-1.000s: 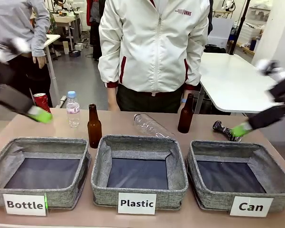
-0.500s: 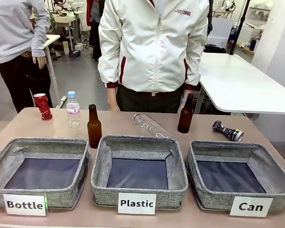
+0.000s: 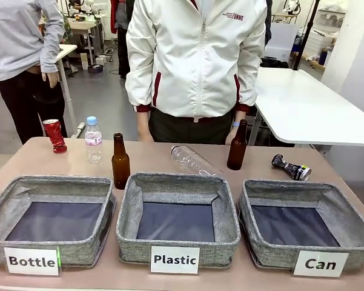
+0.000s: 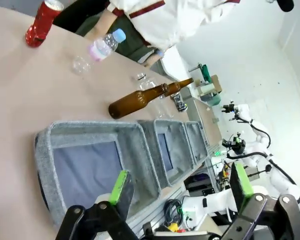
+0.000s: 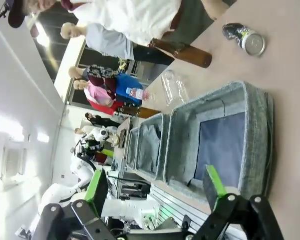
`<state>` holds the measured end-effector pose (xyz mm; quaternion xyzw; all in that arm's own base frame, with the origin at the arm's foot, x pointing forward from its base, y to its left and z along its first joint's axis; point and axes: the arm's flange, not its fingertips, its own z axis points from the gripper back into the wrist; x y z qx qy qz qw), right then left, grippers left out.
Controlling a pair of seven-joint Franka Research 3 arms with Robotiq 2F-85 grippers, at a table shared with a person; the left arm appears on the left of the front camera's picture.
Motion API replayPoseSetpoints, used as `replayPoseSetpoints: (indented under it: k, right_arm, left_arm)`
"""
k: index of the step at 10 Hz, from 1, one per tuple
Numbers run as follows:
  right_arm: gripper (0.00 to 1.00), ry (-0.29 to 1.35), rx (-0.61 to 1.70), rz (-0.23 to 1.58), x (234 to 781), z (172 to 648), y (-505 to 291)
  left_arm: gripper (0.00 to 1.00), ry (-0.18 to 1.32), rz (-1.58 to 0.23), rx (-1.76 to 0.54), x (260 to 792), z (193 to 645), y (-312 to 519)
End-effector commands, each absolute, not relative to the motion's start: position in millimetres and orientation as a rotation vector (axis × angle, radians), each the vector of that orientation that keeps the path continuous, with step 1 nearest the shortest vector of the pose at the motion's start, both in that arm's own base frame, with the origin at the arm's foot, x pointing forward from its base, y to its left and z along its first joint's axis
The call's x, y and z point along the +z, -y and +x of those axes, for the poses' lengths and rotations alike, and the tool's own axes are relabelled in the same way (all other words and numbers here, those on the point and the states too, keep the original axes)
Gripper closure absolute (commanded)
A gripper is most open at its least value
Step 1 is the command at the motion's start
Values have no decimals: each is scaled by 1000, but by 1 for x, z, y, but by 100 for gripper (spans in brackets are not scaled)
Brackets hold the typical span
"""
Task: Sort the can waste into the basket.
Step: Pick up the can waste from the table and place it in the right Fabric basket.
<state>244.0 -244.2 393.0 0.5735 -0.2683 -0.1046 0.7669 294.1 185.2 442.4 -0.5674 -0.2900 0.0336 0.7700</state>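
Front view lets us see both cans on the tan table. The crushed dark metal can with silver, green and yellow marks lies on its side just behind the middle of the far rim of the grey cloth basket with the white "Can" label. The crushed red metal can stands at the far left, well apart from that basket. The basket looks empty, so we think no can is sorted yet.

Our left gripper has its two green-tipped fingers spread wide with nothing between them. Our right gripper is the same.

We think the job now is to pick up a can. The dark one is closest to our right arm, so we would go for it first. It looks squashed and bumpy, so we should come down from above, pinch it across its thin middle, and stay clear of the brown glass bottle nearby.
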Motion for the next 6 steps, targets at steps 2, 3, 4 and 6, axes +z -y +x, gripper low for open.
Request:
replayPoseSetpoints:
  k: [2,3,4,6]
  right_arm:
    - [0,595,-182,1225,401,236,242]
    - [0,595,-182,1225,401,236,242]
    - [0,595,-182,1225,401,236,242]
    - [0,532,-176,1010,417,245,209]
  left_arm:
    - [0,613,-1203,30,440,284,-192]
    - [0,613,-1203,30,440,284,-192]
    - [0,613,-1203,30,440,284,-192]
    - [0,613,-1203,30,440,284,-192]
